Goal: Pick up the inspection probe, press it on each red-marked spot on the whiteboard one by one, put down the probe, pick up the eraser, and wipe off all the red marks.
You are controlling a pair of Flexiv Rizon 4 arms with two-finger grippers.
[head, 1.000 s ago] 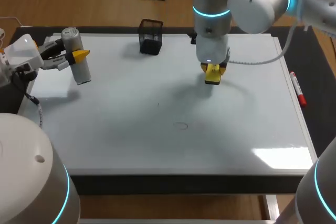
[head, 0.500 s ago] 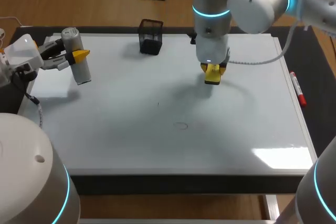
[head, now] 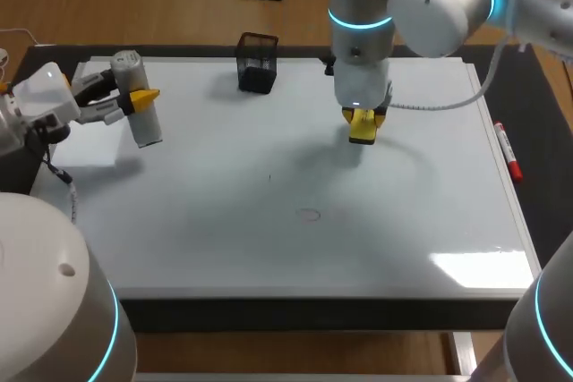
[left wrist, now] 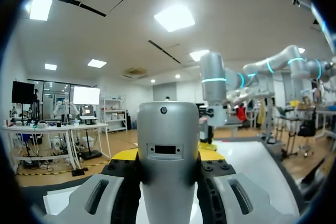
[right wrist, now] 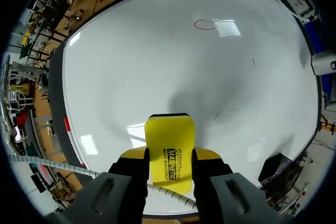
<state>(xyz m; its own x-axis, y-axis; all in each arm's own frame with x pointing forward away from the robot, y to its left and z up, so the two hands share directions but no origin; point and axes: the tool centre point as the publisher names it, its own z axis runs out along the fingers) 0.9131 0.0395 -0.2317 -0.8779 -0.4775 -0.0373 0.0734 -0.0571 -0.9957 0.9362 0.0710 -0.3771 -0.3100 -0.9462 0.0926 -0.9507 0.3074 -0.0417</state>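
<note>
At the far left corner of the whiteboard [head: 269,248], the left pincer [head: 141,96] is clamped on the inspection probe [head: 139,105]. Its two fingers press the grey barrel from either side. The probe hangs nearly upright with its lower end towards the board, an orientation that suits a straight downward press on a mark.

Along the far edge stands a black mesh pen cup [head: 257,62], well out of the way of both arms.

Right of the middle, the right pincer [head: 362,127] grips the yellow eraser [head: 362,123] by its narrow sides. The flat face points at the board, as a wipe would need. It hovers clear of the surface, not touching it.

One red ring [right wrist: 206,24] shows on the board towards the near edge, between the two arms and well apart from both tools. My reading is that the probe's press comes first, with the eraser waiting its turn.

A red marker [head: 508,151] lies on the dark worktop [head: 542,185] just beside the board's right edge.
</note>
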